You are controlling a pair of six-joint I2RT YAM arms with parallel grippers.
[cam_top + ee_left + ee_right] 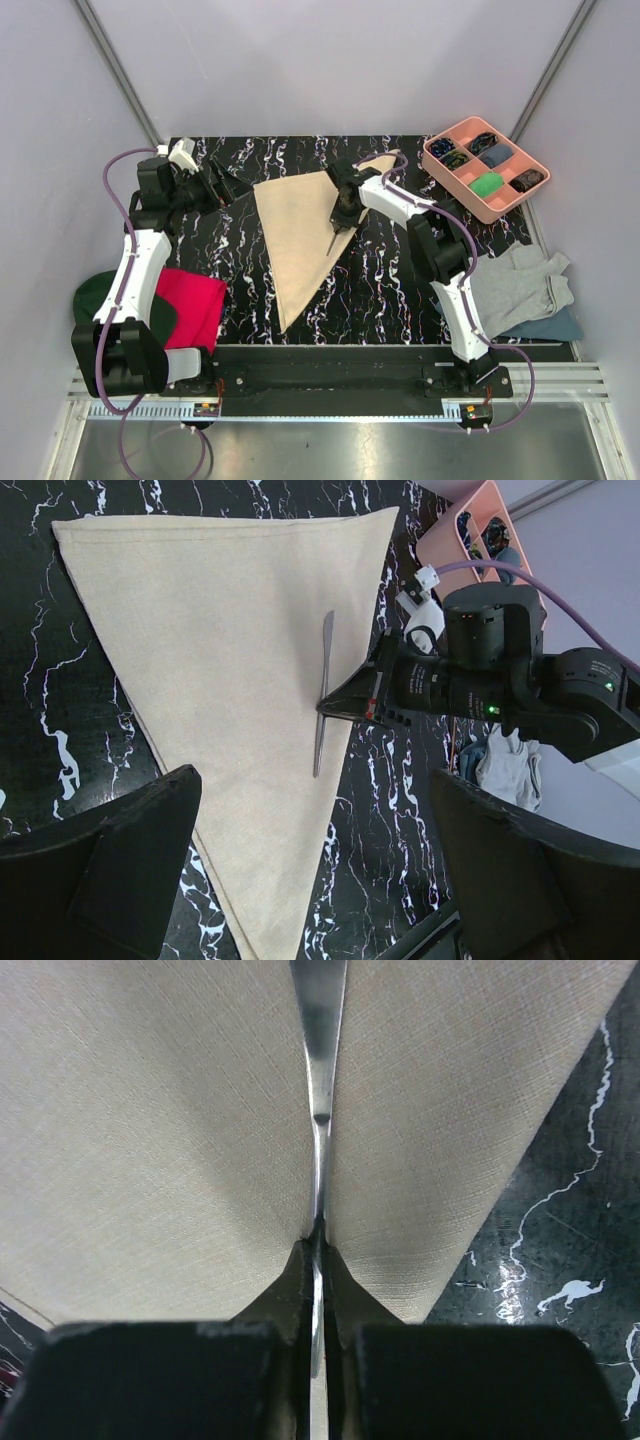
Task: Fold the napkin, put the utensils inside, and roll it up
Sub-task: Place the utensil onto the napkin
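The beige napkin (295,225) lies folded into a triangle on the black marbled table, its long point toward the near edge. My right gripper (341,219) is over the napkin's right edge, shut on a thin metal utensil (333,240). In the right wrist view the utensil (318,1090) runs straight out from the gripper (317,1250) over the napkin (150,1110). The left wrist view shows the utensil (322,695) lying along the napkin (220,630). My left gripper (228,190) hovers left of the napkin, open (315,810) and holding nothing.
A pink compartment tray (452,177) with small items sits at the back right. Grey (515,285) and blue (560,325) cloths lie by the right arm. A red cloth (190,300) and a dark green thing (95,295) lie at the near left.
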